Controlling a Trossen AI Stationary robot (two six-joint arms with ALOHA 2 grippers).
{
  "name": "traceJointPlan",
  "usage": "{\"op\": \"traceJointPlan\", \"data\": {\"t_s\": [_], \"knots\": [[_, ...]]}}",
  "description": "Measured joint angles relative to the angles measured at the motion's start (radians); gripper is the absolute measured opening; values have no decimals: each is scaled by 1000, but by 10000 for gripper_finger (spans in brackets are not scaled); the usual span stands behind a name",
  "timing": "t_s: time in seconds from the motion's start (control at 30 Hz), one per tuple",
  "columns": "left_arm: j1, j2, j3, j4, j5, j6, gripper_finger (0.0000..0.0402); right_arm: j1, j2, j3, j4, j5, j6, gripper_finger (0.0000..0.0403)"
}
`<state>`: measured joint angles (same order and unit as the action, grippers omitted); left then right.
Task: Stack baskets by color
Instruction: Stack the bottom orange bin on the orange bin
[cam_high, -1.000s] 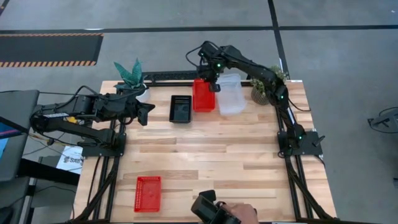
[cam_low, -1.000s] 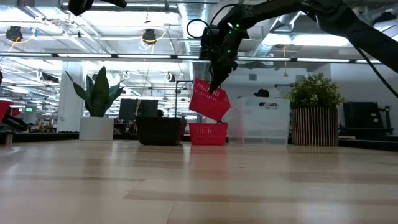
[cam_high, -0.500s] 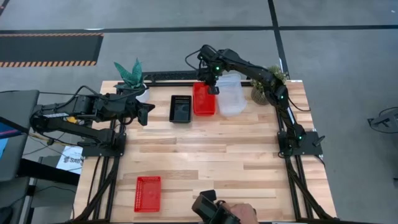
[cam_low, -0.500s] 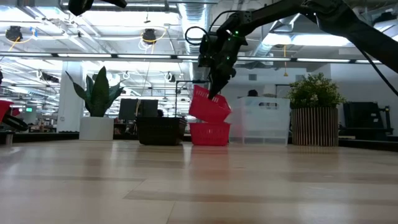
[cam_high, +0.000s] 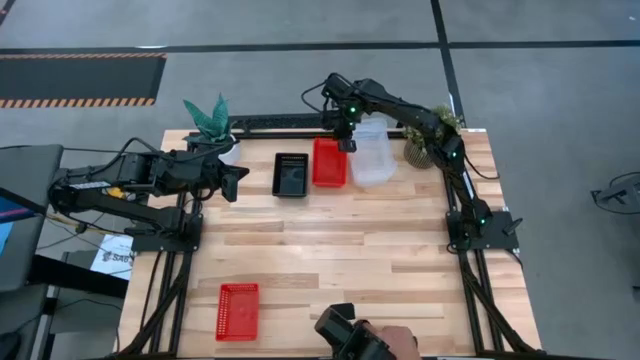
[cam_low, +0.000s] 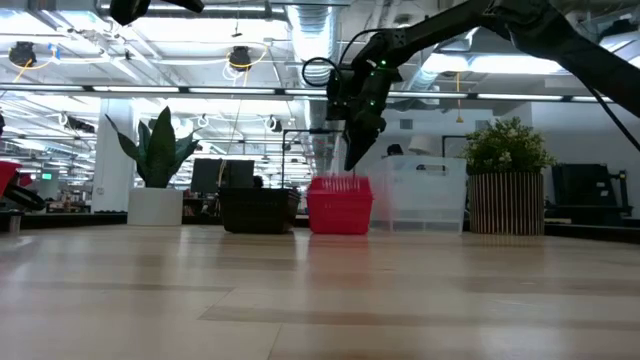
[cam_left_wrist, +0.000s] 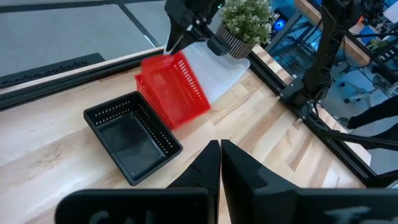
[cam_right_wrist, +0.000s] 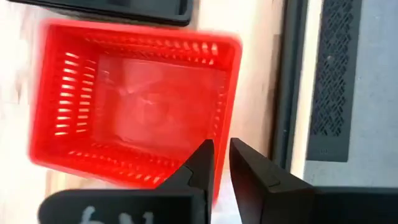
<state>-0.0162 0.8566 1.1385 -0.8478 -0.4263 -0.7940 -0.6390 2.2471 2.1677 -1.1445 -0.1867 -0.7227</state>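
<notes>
At the far side of the table stand a black basket, a red basket stack and clear baskets, side by side. The top red basket sits level, nested in the red one under it. My right gripper hangs just above the stack's far rim, pointing steeply down, its fingers a little open. Another red basket lies alone near the front left. My left gripper waits shut at the left, above the table.
A snake plant stands at the far left, and a small potted plant stands right of the clear baskets. A person's hand with a dark device shows at the near edge. Bare wood lies across the table's middle.
My right gripper has come down toward the far red basket with a second red basket hanging tilted from its fingers. That basket now sits level, nested in the one below, off the fingers. The gripper stays just above its rim.
</notes>
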Motion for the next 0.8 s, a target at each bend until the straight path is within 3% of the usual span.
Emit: {"op": "traceJointPlan", "data": {"t_s": [0.3,0.4,0.5,0.6,0.8], "knots": [[0,0,0,0,37,13,0,-22,-1,21,-19,-2,13,131],[0,0,0,-19,191,2,0,-15,-41,97,-83,-54,74,153],[-7,13,0,-162,390,-78,0,6,-128,150,-116,-129,149,169],[-73,78,-13,-262,502,-87,0,36,-206,155,-118,-145,218,176],[-266,230,-71,-254,420,-21,7,104,-332,156,-131,-145,353,173]]}}
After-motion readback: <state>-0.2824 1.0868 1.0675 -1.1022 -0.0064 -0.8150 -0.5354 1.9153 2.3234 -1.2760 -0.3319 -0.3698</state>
